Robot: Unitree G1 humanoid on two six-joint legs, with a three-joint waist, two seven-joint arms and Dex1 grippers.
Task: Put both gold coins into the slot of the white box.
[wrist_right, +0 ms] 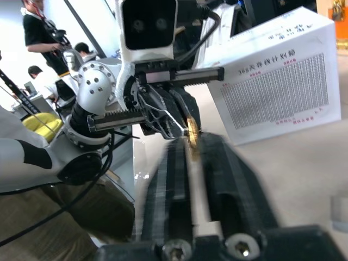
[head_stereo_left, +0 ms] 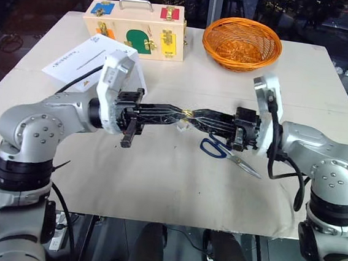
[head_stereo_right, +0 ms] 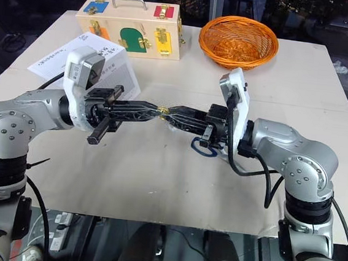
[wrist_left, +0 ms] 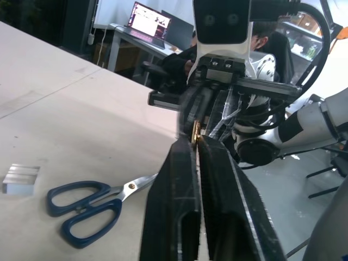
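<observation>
**Coin caught between two end effectors, box off to the left**

The two arms meet tip to tip above the middle of the desk [head_stereo_left: 156, 184]. A gold coin [head_stereo_left: 188, 113] sits right at the junction, edge-on between the black fingers. The left end effector [head_stereo_left: 178, 114] is clamped tight on it; in the left wrist view the coin glints at the very tips of its fingers. The right end effector [head_stereo_left: 195, 114] also reaches the coin, but its fingers stand slightly parted in the right wrist view, so it looks to be letting go rather than gripping.

What matters next is where the white box [head_stereo_left: 94, 61] lies. It sits behind and beside the left arm, toward the far left of the desk, well apart from the right arm. So the left arm is the nearer carrier. The slot [head_stereo_left: 88, 58] cannot be made out on the box's upper face; the coin will likely need turning edge-first along the slot. I cannot spot the second coin.
</observation>
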